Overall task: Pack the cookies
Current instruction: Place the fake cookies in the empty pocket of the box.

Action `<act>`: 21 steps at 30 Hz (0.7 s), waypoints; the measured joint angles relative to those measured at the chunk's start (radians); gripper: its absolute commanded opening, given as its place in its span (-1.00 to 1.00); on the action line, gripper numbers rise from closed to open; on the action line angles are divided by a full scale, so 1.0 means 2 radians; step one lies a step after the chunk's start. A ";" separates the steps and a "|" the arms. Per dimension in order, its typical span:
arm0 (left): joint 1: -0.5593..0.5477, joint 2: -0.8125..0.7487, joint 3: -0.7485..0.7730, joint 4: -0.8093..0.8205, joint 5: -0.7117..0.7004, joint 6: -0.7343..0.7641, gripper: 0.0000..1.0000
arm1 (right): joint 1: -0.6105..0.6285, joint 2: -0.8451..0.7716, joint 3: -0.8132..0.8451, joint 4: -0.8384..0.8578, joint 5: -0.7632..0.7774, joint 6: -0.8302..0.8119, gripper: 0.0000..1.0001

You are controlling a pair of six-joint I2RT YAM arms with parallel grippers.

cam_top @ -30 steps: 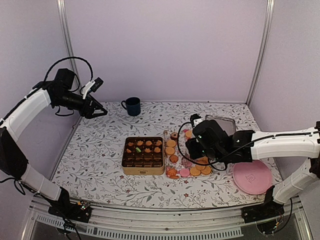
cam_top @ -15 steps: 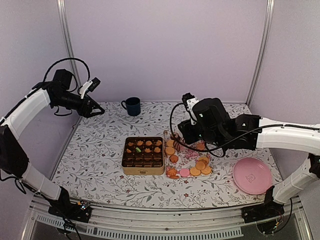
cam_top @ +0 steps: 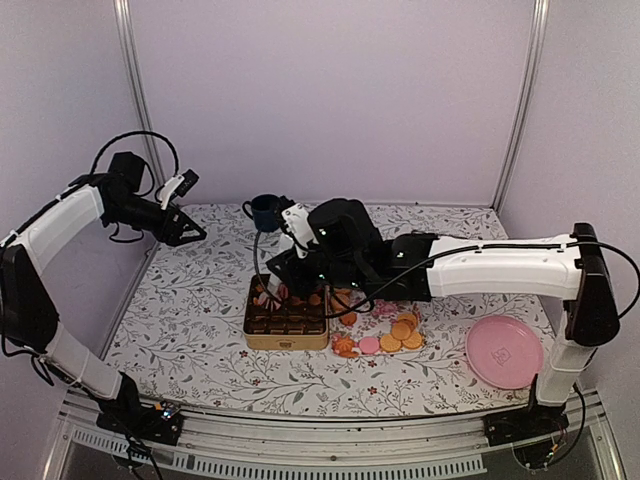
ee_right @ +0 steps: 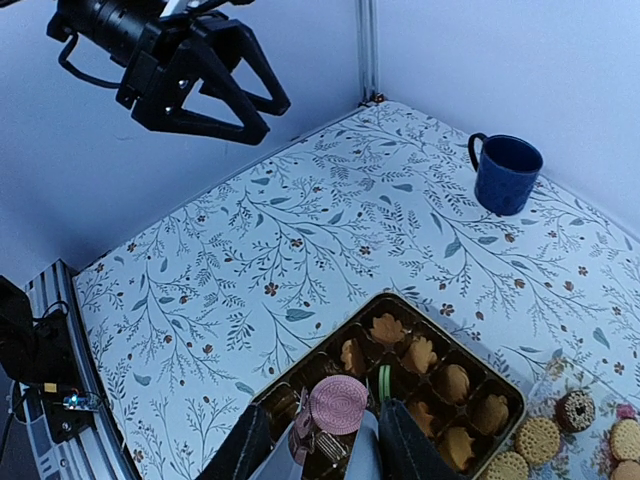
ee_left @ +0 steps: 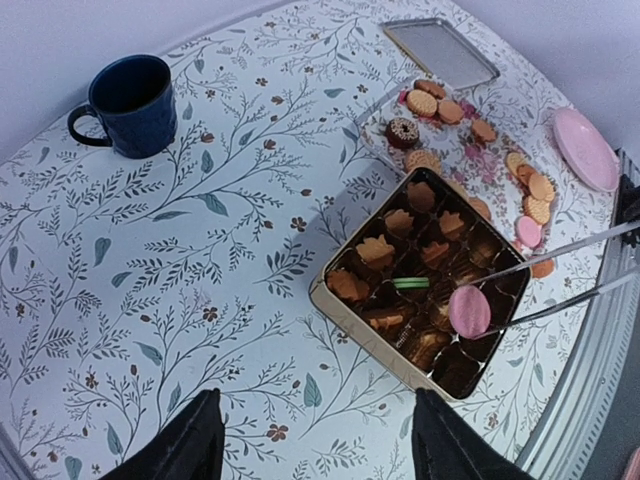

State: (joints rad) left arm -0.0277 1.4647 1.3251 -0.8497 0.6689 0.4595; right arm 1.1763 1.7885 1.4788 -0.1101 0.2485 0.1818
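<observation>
A gold tin (cam_top: 287, 337) with a brown divided insert holds several golden cookies (ee_left: 376, 250) and one green cookie (ee_left: 410, 284). My right gripper (cam_top: 277, 288) hovers over the tin's near-left cells. It is shut on thin tongs (ee_left: 560, 250) that pinch a pink cookie (ee_right: 338, 403), which also shows in the left wrist view (ee_left: 468, 310). More cookies (cam_top: 398, 332), golden with a pink one and a dark one, lie on a clear tray right of the tin. My left gripper (cam_top: 190, 228) hangs high at the far left, open and holding nothing (ee_left: 320, 440).
A dark blue mug (cam_top: 266, 212) stands at the back behind the tin. A pink plate (cam_top: 505, 352) lies at the front right. A grey rectangular lid (ee_left: 440, 50) rests beyond the cookie tray. The right arm stretches across the table's middle.
My right arm has swung left from the loose cookies to above the tin, carrying the pink cookie in the tongs. The left gripper has dipped slightly.
</observation>
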 measured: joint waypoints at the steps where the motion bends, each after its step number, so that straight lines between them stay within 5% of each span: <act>1: 0.000 0.000 -0.002 0.000 0.000 0.000 0.29 | 0.000 0.012 0.005 0.007 -0.009 -0.003 -0.39; 21: 0.000 -0.009 -0.019 0.011 0.002 0.004 0.29 | 0.000 0.084 0.041 0.056 -0.052 -0.023 -0.04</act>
State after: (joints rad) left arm -0.0269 1.4467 1.2869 -0.8272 0.6724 0.4675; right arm 1.1770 1.9556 1.5604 0.0025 0.1440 0.1368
